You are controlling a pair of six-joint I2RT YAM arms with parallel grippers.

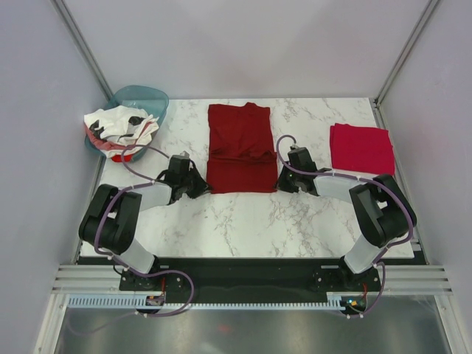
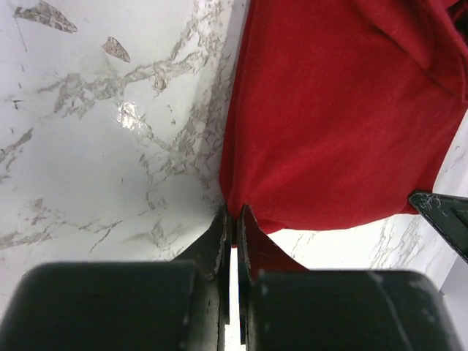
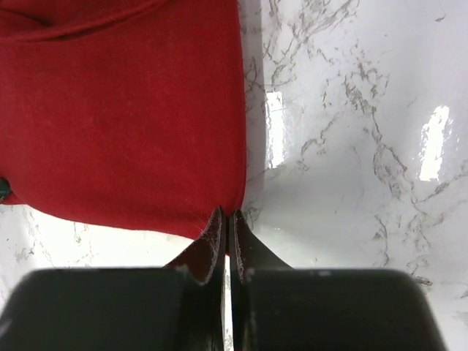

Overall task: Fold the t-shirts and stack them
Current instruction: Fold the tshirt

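Two closed claws (image 2: pixel 232 213) (image 3: pixel 225 214) hide the maroon t-shirt's (image 1: pixel 237 147) corners.

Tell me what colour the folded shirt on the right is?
The folded shirt is crimson-pink, best seen from the top camera.

bare bench (image 1: pixel 243 221) in front is free to pass; maroon shirt (image 1: pixel 237 147) fills the middle, crimson shirt (image 1: pixel 361 147) at right, basin (image 1: pixel 144 99) with white shirts (image 1: pixel 118 127) far left.
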